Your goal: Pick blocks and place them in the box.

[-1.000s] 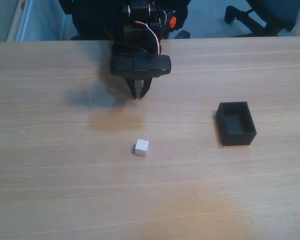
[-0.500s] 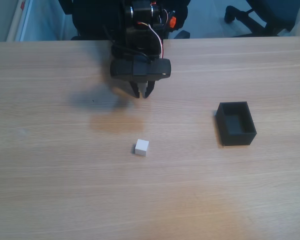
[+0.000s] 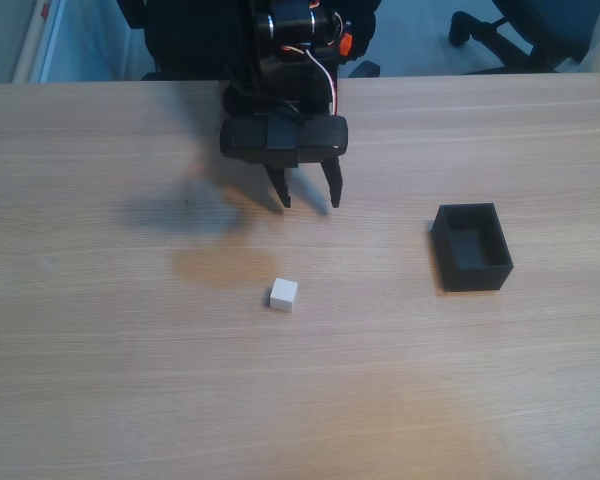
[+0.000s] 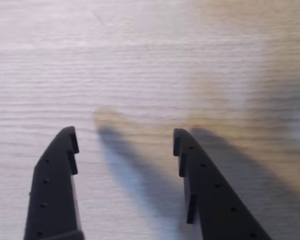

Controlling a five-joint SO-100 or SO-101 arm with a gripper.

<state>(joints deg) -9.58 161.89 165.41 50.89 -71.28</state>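
So the fingers just popped open. A second ago they were pinched together up near the far edge of the surface [image 3: 100, 350], and now the gripper [image 3: 308, 203] hangs with them spread wide and nothing between them. The wrist view agrees: the gripper [image 4: 124, 137] has bare wood grain showing in the gap, plus its own shadow. The arm hasn't really travelled, so I'd read this as it getting ready to go down for the grab, not the grab itself.

Going left to right in the fixed view: the white cube [image 3: 284, 294] sits about mid-surface, well apart from the fingers and a bit nearer the camera than they are. It hasn't budged. Then over toward the right edge there's the black box [image 3: 472, 270], upright and open on top, with nothing in it as far as I can see, just its dark floor.

So nothing's been placed yet. My guess is the next bit is lowering over the cube.
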